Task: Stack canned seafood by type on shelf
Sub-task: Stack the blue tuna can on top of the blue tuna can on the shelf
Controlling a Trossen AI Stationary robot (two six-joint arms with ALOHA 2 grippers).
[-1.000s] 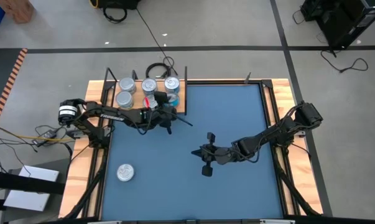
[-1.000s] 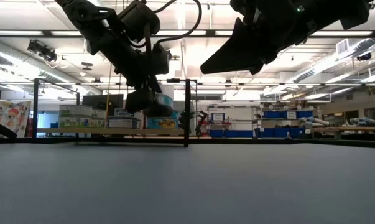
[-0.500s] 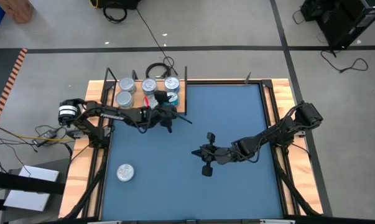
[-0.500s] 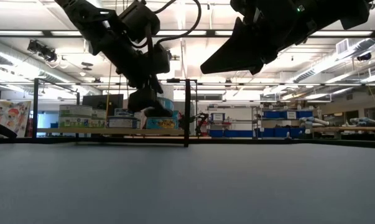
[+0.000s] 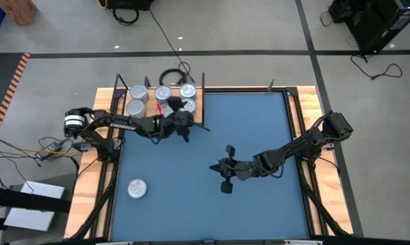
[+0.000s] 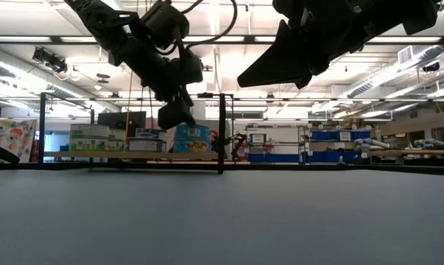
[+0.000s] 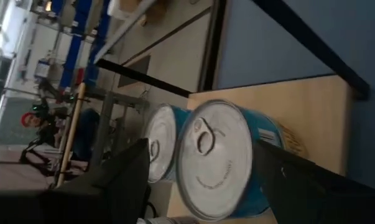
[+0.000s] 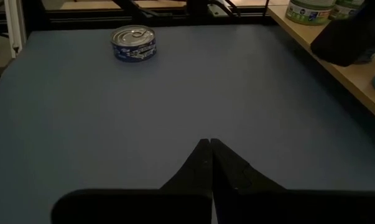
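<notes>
Several round silver tins stand on the wooden shelf (image 5: 150,102) at the table's far left. The nearest is a teal-sided tin (image 7: 221,158) at the board's right end (image 5: 189,105), with a second tin (image 7: 159,149) right behind it. My left gripper (image 5: 185,117) hovers open at the shelf's near edge. Its fingers (image 7: 122,177) hover above and in front of the teal tin, seemingly clear of it. One blue-sided tin (image 5: 137,188) sits alone on the blue mat, near left (image 8: 134,43). My right gripper (image 5: 215,166) is shut and hangs above mid-mat.
Thin black uprights (image 6: 221,132) rise at the shelf's corners. Wooden frame rails (image 5: 313,109) border the blue mat (image 5: 252,122). A coiled black cable (image 5: 172,75) lies behind the shelf. The mat's middle and right side are bare under the right arm.
My left gripper has rolled a little at the wrist and tipped up beside the shelf. The teal tin, partly hidden behind it before, now stands in fuller view on the board. The right arm has kept still.
</notes>
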